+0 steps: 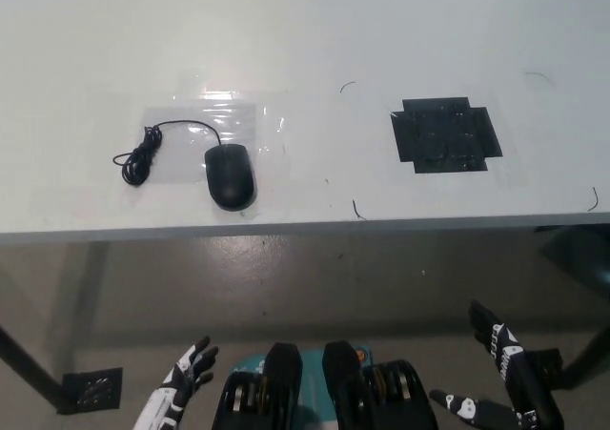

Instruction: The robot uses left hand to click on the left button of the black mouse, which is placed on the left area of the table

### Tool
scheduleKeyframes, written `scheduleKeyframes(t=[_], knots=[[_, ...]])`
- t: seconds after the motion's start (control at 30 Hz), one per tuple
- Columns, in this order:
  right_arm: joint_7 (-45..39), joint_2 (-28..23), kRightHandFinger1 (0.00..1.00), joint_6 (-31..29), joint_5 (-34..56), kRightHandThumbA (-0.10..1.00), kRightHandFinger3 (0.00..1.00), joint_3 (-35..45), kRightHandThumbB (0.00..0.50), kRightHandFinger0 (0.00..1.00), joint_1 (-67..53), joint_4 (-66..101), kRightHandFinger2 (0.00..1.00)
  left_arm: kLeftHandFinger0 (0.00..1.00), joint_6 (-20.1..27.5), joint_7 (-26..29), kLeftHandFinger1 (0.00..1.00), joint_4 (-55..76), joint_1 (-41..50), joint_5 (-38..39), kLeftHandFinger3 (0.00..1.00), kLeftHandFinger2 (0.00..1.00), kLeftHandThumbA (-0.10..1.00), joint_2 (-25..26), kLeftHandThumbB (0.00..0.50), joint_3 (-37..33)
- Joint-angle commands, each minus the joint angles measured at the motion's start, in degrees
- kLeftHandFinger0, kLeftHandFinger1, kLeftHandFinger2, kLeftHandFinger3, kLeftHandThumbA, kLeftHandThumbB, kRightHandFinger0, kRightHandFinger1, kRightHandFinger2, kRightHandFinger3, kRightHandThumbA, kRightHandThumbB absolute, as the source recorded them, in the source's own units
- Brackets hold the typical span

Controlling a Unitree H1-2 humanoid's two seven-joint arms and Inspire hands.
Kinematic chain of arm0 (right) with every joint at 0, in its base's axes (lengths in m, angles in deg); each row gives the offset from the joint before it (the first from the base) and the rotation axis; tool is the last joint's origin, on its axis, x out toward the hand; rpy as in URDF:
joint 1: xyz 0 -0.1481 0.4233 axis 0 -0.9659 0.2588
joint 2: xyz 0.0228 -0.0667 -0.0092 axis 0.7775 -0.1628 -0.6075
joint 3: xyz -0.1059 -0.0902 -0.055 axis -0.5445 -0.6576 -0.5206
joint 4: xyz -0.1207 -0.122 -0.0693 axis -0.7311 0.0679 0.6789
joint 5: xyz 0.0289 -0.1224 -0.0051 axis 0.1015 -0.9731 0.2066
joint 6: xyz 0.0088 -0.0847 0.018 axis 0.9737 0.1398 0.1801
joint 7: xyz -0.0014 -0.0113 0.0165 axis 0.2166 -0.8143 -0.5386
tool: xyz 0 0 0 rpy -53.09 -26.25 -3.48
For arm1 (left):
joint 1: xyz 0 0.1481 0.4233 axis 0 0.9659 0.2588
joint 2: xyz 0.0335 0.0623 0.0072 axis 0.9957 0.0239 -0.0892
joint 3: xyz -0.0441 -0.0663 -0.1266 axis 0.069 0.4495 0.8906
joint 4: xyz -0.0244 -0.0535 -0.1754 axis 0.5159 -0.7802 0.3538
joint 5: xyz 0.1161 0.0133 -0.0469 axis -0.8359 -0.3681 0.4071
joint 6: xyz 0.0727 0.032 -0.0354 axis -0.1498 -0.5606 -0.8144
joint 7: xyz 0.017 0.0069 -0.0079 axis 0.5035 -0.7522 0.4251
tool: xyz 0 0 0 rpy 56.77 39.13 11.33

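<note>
White tabletop (305,39) carries the black mouse (232,176) at near left, cord coiled further left; left robot hand (181,388) and right robot hand (496,378) hang below the edge, both released, fingers spread

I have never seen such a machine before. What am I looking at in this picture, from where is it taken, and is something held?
The camera sits on the head of a humanoid robot and looks steeply down, so you see what lies before and below it. The pale surface is a table. On its left part lies a black mouse on a clear plastic sheet, with its cable bundled beside it. On the right part is a patch of black tape. Below the table edge you see the floor. At the lower left is the robot's white left hand, fingers apart. At the lower right is its black right hand, also open. Neither hand holds anything, and neither touches the mouse.
</note>
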Motion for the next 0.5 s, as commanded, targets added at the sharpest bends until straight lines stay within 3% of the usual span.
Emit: scheduleKeyframes(t=[0.0, 0.47], knots=[[-0.7, -1.0, 1.0, -4.7, -0.4, 1.0, 1.0, -0.2, 0.102, 1.0, 0.5, 1.8, 1.0, 1.0, 5.8, 5.9, 1.0, 0.6, -0.6, -2.1, 1.0, 1.0, 1.0, 0.6, 0.178, -1.0], [-0.4, -1.0, 1.0, -4.3, -1.0, 1.0, 1.0, -0.3, 0.106, 1.0, 0.4, 1.7, 1.0, 1.0, 4.9, 9.5, 1.0, 0.5, -0.4, -2.8, 1.0, 1.0, 1.0, 2.5, 0.187, -4.2]])
